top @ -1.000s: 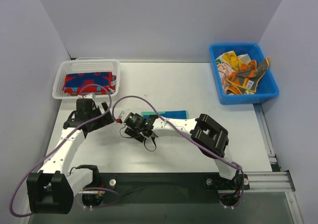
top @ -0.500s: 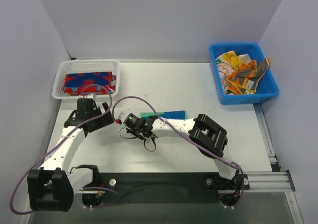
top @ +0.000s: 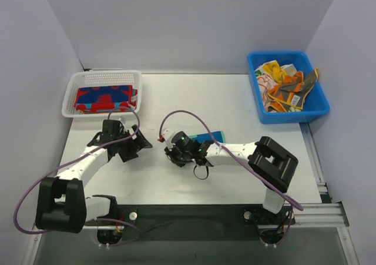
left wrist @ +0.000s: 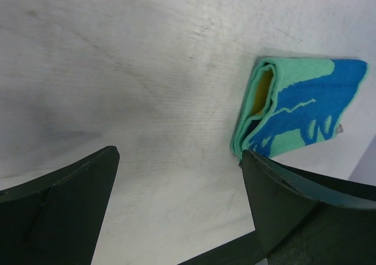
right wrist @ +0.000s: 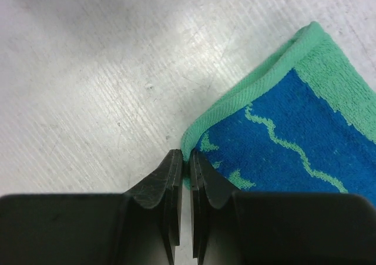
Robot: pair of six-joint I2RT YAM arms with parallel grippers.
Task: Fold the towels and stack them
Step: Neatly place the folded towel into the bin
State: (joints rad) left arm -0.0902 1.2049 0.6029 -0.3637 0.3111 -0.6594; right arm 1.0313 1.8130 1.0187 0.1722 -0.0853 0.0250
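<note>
The right arm's fingers (right wrist: 176, 165) sit pressed nearly together at the corner of the folded teal-and-blue terry towel (right wrist: 305, 136) just beyond their tips (hem caught or not, I cannot tell). A deeper bite across all layers seems wiser. The left arm's fingers (left wrist: 264, 183) stand spread wide.

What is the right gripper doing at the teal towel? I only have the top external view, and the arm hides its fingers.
Observer: The right wrist view shows the right gripper shut, its tips at the corner hem of the teal towel. I cannot tell whether cloth is caught.
Operator: Is the towel folded?
Observer: Yes. The left wrist view shows doubled layers, with a yellow inner layer visible at the open end.
Operator: And the left gripper?
Observer: The left gripper is wide open over the table, with nothing between its fingers.
</note>
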